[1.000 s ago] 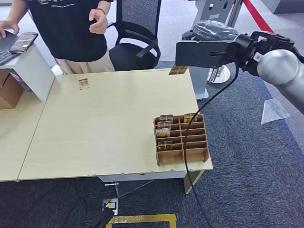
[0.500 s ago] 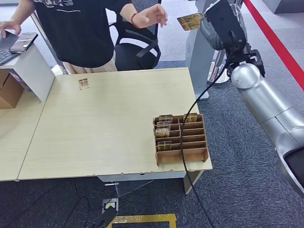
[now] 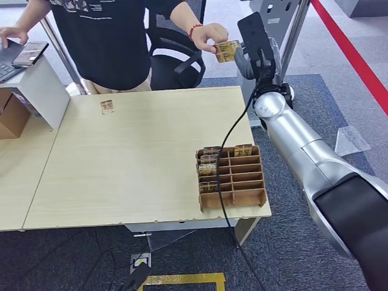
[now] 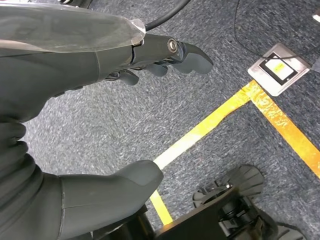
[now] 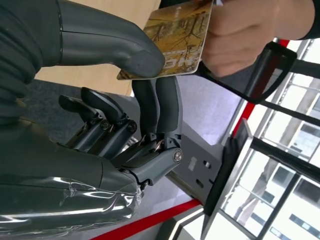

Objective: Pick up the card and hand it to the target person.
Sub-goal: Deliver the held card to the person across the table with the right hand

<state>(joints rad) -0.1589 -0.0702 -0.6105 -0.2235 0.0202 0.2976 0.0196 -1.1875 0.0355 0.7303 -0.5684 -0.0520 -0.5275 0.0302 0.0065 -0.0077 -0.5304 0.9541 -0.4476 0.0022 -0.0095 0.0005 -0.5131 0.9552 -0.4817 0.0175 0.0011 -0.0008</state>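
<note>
The gold-brown card (image 3: 227,51) is up in the air beyond the table's far right corner. My right hand (image 3: 249,45) pinches one end of it between the thumb and fingers (image 5: 156,107), which shows plainly in the right wrist view on the card (image 5: 181,37). The person's hand (image 3: 208,35) grips the card's other end, and that hand (image 5: 241,35) has its fingers wrapped over the edge. My left hand (image 4: 75,65) hangs over the carpet, thumb and fingers apart, with nothing in it.
A cardboard organiser (image 3: 232,176) holding several cards stands at the near right corner of the pale table (image 3: 137,151). One loose card (image 3: 107,107) lies at the far left. A black office chair (image 3: 176,54) stands behind the table, and a cable hangs from my right arm.
My right arm swung from the right side up and across toward the person with the card. The person's hand reached out and took hold of the card's free end.
</note>
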